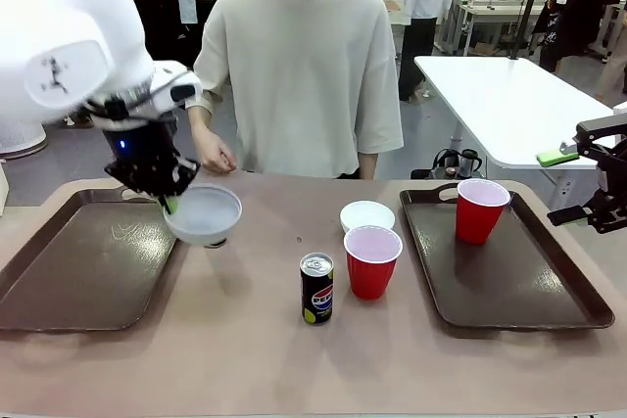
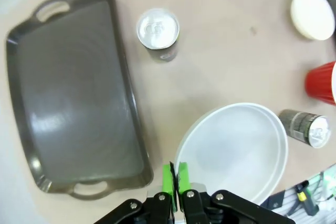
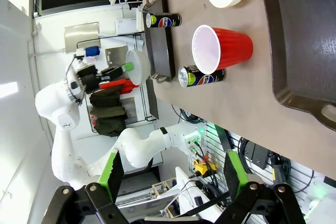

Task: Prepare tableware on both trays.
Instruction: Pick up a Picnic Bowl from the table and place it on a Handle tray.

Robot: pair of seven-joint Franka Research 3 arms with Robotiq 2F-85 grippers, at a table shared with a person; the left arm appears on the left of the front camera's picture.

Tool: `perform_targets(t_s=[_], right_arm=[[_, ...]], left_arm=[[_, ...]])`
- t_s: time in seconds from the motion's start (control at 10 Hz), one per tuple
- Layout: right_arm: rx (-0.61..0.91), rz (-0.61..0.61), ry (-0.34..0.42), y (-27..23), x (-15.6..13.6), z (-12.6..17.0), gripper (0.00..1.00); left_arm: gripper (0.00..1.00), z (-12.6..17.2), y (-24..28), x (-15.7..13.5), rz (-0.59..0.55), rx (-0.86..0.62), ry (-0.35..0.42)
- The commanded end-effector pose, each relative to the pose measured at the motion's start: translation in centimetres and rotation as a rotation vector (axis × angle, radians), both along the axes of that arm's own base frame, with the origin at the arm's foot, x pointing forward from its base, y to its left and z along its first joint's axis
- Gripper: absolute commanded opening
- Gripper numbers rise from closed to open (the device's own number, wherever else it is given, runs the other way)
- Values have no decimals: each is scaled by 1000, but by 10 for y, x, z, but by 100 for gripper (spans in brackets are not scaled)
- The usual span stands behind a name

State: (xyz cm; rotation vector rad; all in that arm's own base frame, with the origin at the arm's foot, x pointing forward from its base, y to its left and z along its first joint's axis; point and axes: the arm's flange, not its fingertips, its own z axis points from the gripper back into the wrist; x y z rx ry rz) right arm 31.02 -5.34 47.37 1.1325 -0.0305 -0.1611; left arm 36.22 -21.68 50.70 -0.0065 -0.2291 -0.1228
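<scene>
I see my left gripper (image 1: 168, 201) (image 2: 175, 174) pinched tight on the rim of a white bowl (image 1: 206, 212) (image 2: 236, 150), holding it in the air just beside the left tray (image 1: 78, 271) (image 2: 73, 103). My right gripper (image 1: 566, 186) (image 3: 173, 177) hangs wide open and empty by the right tray (image 1: 509, 281).

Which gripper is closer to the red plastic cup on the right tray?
Right. The open right gripper is beside the brown tray holding that red plastic cup; the left gripper, across the table, grips a shallow white bowl.
</scene>
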Motion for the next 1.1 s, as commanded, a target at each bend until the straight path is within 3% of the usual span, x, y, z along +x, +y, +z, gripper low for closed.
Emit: perform_targets(t_s=[0.0, 0.1, 0.2, 0.3, 0.5, 1.0], right_arm=[[8, 6, -8, 0, 0, 1, 100], [8, 6, -8, 0, 0, 1, 100], [8, 6, -8, 0, 0, 1, 100], [8, 6, -8, 0, 0, 1, 100], [8, 6, -8, 0, 0, 1, 100], [8, 6, -8, 0, 0, 1, 100]], left_arm=[[0, -26, 1, 4, -18, 8, 18], [0, -26, 1, 4, -18, 8, 18], [4, 4, -1, -1, 0, 0, -2], [4, 3, 26, 5, -8, -27, 28], [4, 15, 80, 15, 33, -43, 1], [4, 11, 160, 42, 214, 37, 18]])
